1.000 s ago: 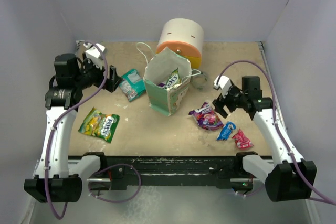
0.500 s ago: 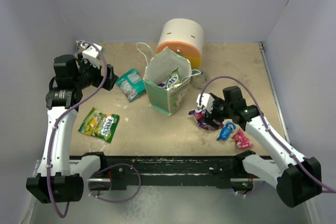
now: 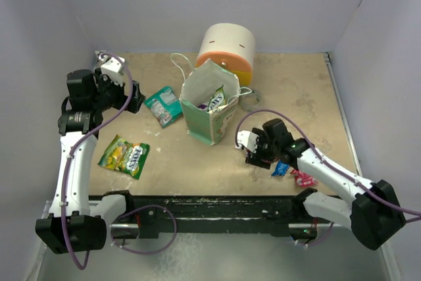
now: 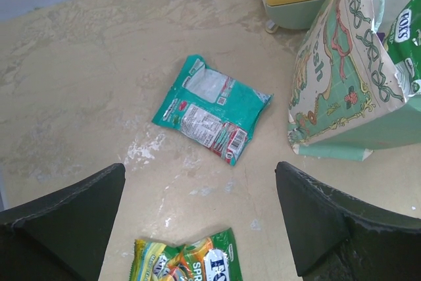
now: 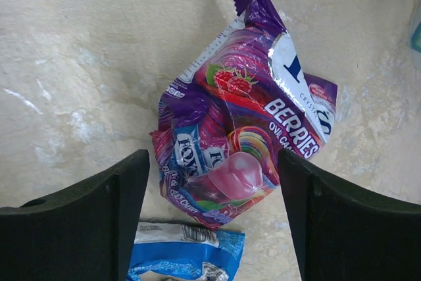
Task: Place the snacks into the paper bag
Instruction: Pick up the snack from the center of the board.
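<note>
The mint-green paper bag [image 3: 209,115] stands open mid-table, with one green snack [image 3: 216,99] upright inside it. A teal packet [image 3: 164,104] lies left of the bag, and a yellow-green packet [image 3: 124,156] lies nearer the front. My left gripper [image 3: 135,97] hovers open above the table left of the teal packet [image 4: 212,108]. My right gripper [image 3: 254,154] is lowered, open, over the purple berry packet [image 5: 243,129], one finger on each side of its lower half. A blue packet [image 5: 187,258] lies just below it, and a pink one [image 3: 304,178] lies further right.
A round cream, orange and yellow drawer unit [image 3: 227,51] stands behind the bag. A small clear ring [image 3: 250,100] lies right of the bag. The bag's string handles [image 3: 179,64] trail toward the back. Grey walls close in the table on three sides.
My right arm has swung left and down, from beside the purple packet to directly over it, with its fingers narrowing slightly. My left gripper has drawn back a little to the left.
</note>
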Controlling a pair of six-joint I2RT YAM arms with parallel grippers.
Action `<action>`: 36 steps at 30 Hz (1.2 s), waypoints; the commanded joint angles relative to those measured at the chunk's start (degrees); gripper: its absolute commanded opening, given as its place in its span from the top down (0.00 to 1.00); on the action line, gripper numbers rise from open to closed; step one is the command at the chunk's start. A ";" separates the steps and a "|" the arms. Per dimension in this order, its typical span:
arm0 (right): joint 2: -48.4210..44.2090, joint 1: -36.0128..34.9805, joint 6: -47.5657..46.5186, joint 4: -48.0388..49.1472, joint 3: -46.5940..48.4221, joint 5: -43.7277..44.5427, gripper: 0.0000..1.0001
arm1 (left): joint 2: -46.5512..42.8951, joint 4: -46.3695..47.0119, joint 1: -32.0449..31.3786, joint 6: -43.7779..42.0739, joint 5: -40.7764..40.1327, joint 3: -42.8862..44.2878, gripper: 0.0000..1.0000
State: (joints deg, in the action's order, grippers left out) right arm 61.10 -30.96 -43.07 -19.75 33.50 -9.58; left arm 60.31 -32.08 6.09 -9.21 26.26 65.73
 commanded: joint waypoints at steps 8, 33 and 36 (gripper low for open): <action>3.47 -1.17 0.18 8.38 -2.19 9.18 0.34 | -0.74 3.12 0.60 -0.42 1.61 -0.24 0.01; -7.37 -1.21 3.11 -6.66 8.88 2.53 1.00 | -0.13 2.32 0.59 -2.29 6.84 -0.36 0.00; -7.77 -1.18 2.68 -9.05 11.97 -0.64 1.00 | 0.76 -0.24 0.59 -4.09 10.17 1.63 0.01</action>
State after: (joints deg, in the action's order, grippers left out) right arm 55.22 -31.92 -40.91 -25.63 39.48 -4.95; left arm 60.38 -31.14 6.35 -10.41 31.40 64.18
